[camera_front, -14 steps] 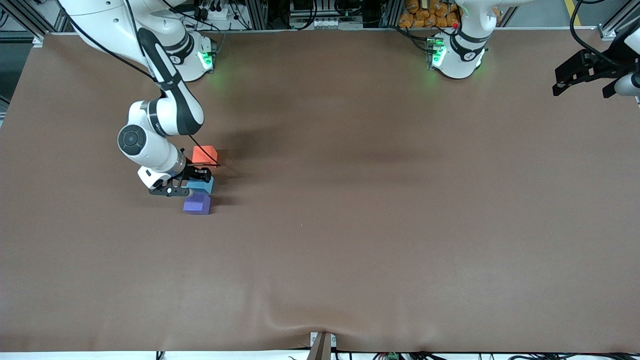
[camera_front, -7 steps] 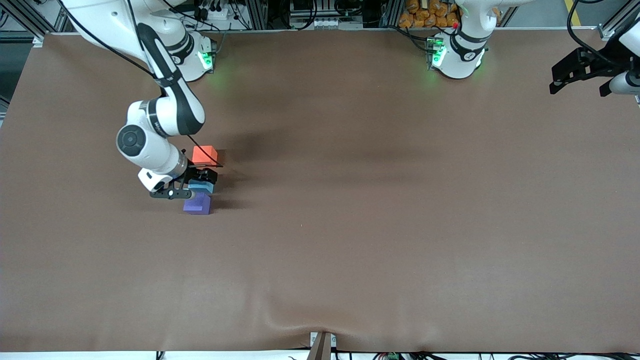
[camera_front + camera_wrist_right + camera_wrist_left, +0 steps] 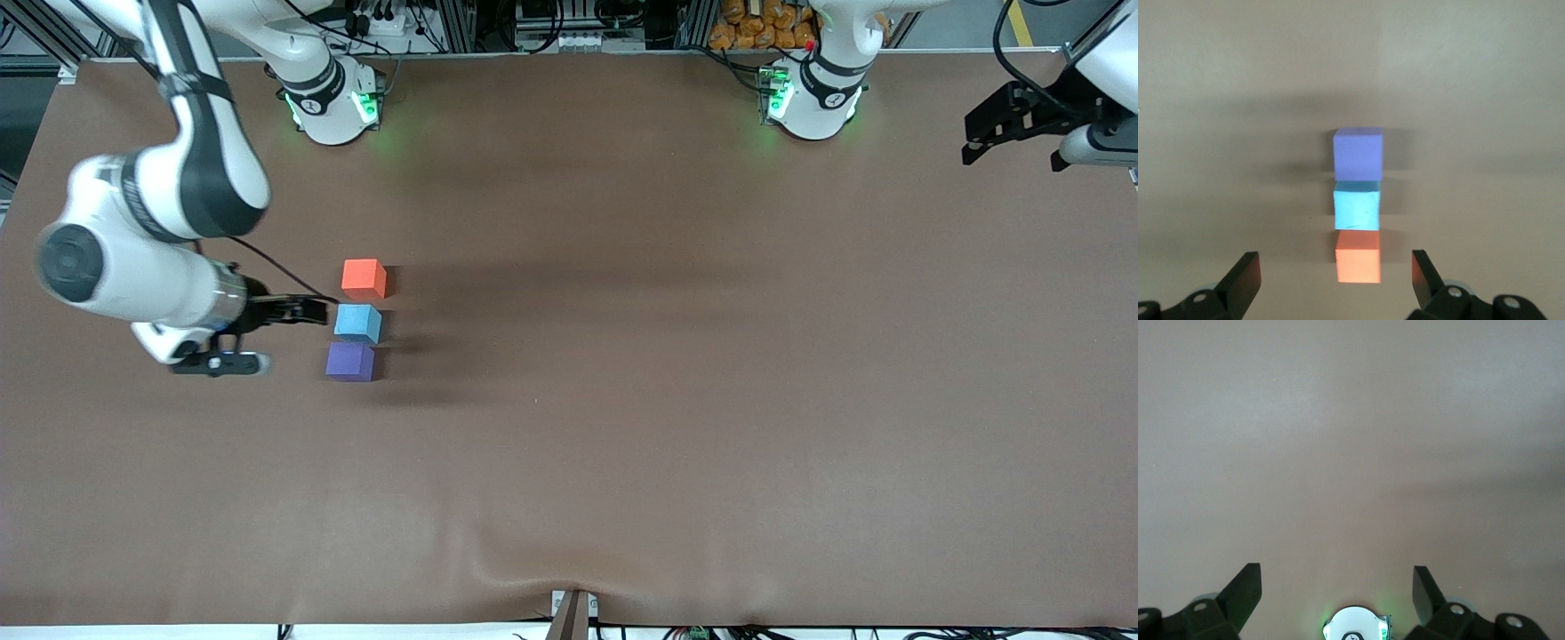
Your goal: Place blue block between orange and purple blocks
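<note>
Brown matte cloth covers the table (image 3: 622, 427) in the front view, and three small cubes stand on it in a short line toward the right arm's end. The orange block (image 3: 364, 278) is farthest from the front camera, the blue block (image 3: 357, 322) sits between, and the purple block (image 3: 349, 362) is nearest to that camera. Blue and purple look to be touching or nearly so; a thin gap shows between blue and orange. The right gripper (image 3: 258, 338) is raised over bare cloth beside the line of cubes, its fingers spread wide and holding nothing. The left gripper (image 3: 1013, 133) waits high over the table's edge at the left arm's end, also spread wide and empty

From the left wrist view only bare brown cloth (image 3: 1351, 453) shows, with the two dark fingertips (image 3: 1245, 593) set far apart and a green-lit arm base (image 3: 1357, 628) between them

From the right wrist view the three cubes line up in one column: purple block (image 3: 1358, 153), blue block (image 3: 1356, 208), orange block (image 3: 1357, 265), each face close against the next. The right gripper's fingertips (image 3: 1241, 277) stand well apart, clear of the orange cube
</note>
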